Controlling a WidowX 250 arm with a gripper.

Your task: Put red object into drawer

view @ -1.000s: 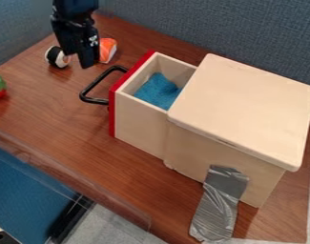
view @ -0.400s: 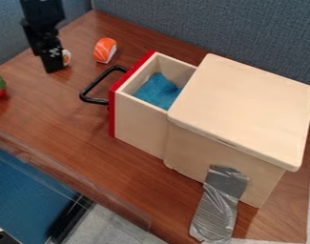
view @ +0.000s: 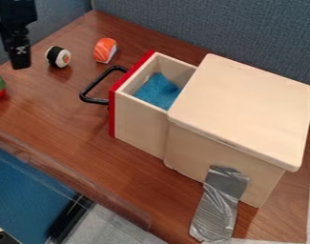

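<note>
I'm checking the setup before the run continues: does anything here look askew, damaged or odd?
Mainly the crinkled silver tape, running from the wooden box's side down onto the brown tabletop; it looks improvised, perhaps to anchor the box. I see no spill or breakage.

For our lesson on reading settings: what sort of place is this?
Probably a robot test bench: a black gripper hangs over a wooden table, with duct tape on the box.

The arm is black and blocky, with small white markings low down.
</note>
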